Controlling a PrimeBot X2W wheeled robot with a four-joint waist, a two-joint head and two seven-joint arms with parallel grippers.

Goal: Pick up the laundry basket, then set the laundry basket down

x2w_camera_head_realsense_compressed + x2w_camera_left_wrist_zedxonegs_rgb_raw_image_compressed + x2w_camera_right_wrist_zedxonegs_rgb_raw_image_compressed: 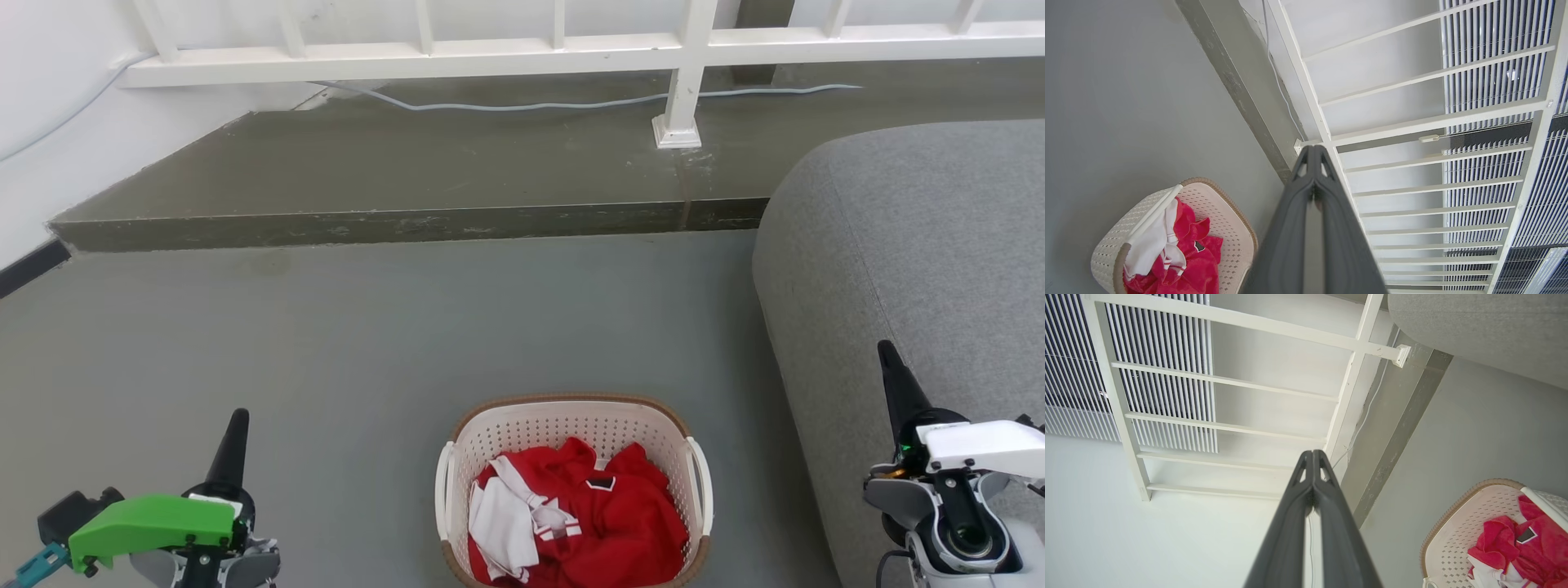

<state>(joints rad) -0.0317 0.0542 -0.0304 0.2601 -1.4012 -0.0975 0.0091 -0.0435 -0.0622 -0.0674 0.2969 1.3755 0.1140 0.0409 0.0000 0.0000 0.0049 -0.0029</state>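
Two side loop handles [704, 482] offer the grip on the stiff, likely light laundry basket [563, 429]; left pincer [237, 420] and right pincer [890, 363] flank it, both closed, holding nothing.

1. The left pincer [237, 423] sits low on the left, with its fingers pressed together, pointing up and empty.
2. The right pincer [887, 353] sits low on the right, with its fingers likewise together and empty, tilted slightly left.
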